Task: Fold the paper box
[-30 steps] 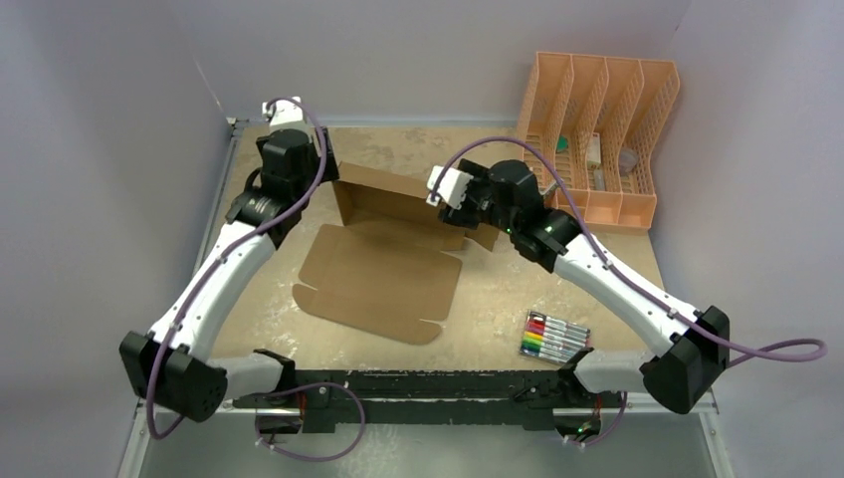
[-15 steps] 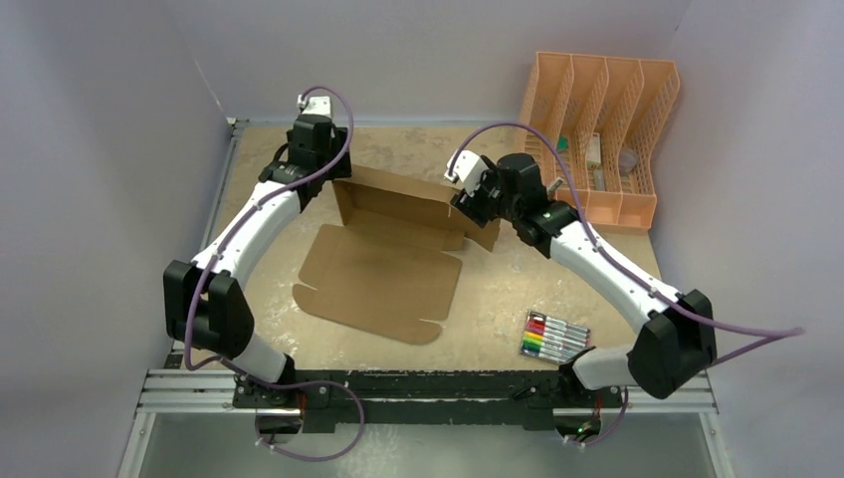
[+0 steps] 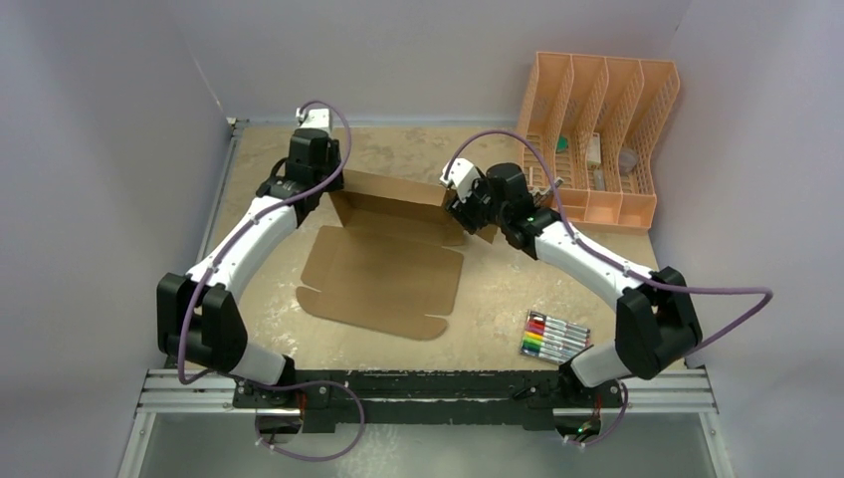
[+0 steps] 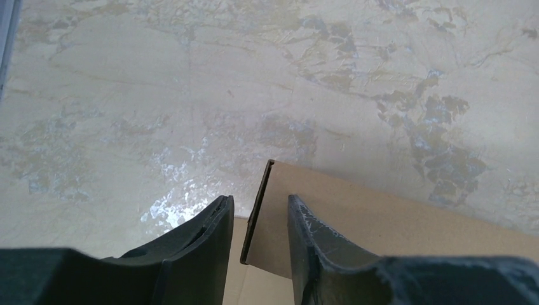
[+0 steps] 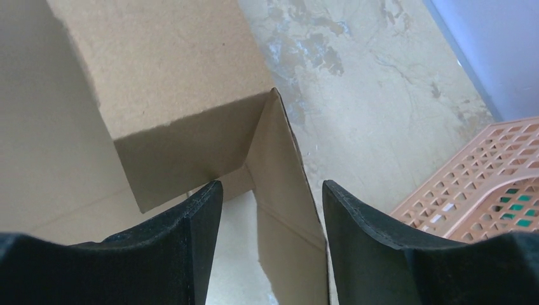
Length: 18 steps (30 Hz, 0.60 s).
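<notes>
- Paper box (image 3: 383,274): brown cardboard, part-formed, at the middle of the table. Back wall (image 3: 393,189) is raised; the broad front panel lies flat toward the arms.
- Left gripper (image 4: 259,203): at the box's far-left corner. Jaws narrow but not closed, straddling a standing cardboard edge with a gap on either side.
- Right gripper (image 5: 272,185): at the box's far-right corner. Jaws wide, astride the upright side wall (image 5: 286,190); nothing clamped.
- Step in hand, as judged: squaring the end walls. Pinch low near the crease, move both sides together, and keep the corner flaps tucked inside.
- Table (image 3: 498,299): worn, mottled tan top beneath the box.
- Organizer (image 3: 597,139): peach, slotted, beyond and right of the box.
- Markers (image 3: 554,337): right of the box, nearer the arms.
- Walls (image 3: 438,50): pale lilac, behind and flanking the box.
</notes>
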Each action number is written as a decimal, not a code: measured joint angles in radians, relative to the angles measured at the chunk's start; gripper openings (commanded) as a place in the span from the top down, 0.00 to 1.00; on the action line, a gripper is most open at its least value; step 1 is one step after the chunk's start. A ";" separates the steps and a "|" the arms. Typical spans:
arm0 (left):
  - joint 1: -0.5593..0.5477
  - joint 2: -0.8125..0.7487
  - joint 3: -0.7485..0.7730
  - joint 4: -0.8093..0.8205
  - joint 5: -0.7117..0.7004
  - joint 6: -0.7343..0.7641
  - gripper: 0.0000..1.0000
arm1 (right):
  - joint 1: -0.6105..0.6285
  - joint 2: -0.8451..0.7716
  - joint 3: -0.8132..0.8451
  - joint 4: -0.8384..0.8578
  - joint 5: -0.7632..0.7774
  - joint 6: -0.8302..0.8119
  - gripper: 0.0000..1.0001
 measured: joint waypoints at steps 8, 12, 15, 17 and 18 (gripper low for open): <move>0.000 -0.101 -0.109 0.029 -0.043 -0.022 0.57 | -0.001 0.094 0.008 0.111 -0.027 0.026 0.40; 0.000 -0.135 -0.133 0.017 -0.096 -0.031 0.52 | -0.002 0.146 0.048 0.136 -0.035 0.026 0.39; 0.000 -0.135 -0.127 0.003 -0.123 -0.029 0.49 | -0.006 0.169 0.075 0.156 -0.046 0.026 0.39; 0.000 -0.130 -0.105 -0.020 -0.125 -0.027 0.47 | -0.013 0.186 0.096 0.169 -0.052 0.027 0.39; 0.000 -0.124 -0.085 -0.034 -0.125 -0.025 0.45 | -0.016 0.197 0.110 0.174 -0.053 0.027 0.39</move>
